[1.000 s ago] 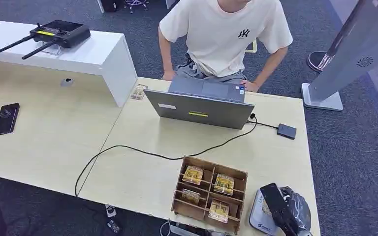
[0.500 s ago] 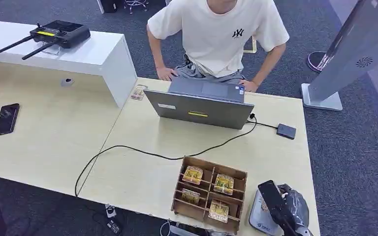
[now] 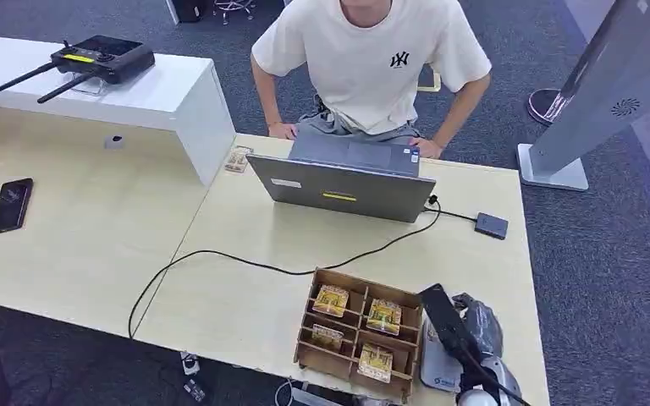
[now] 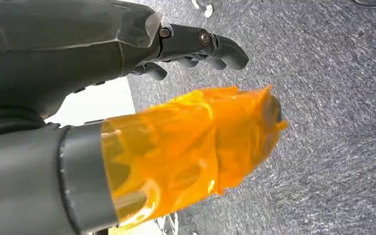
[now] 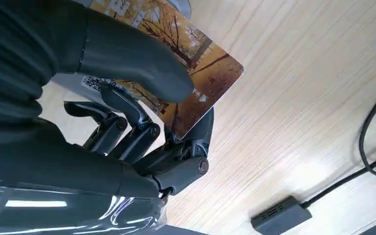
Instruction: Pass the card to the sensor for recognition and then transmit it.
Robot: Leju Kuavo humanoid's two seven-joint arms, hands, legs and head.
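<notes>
My right hand hovers over the table's near right corner, just right of the wooden box. In the right wrist view the hand pinches a card with an autumn tree picture between thumb and fingers, above the bare tabletop. A flat grey-white pad with a blue logo lies under the hand. A small dark device on a cable sits further back on the right. My left hand, its thumb wrapped in orange tape, hangs over grey carpet and holds nothing.
The box holds several more cards in compartments. A laptop stands at the table's far side with a person upright behind it. A black cable crosses the table. A phone lies far left.
My right hand has moved left and a little further from the table's front edge, closer to the wooden box. The person has shifted slightly left.
</notes>
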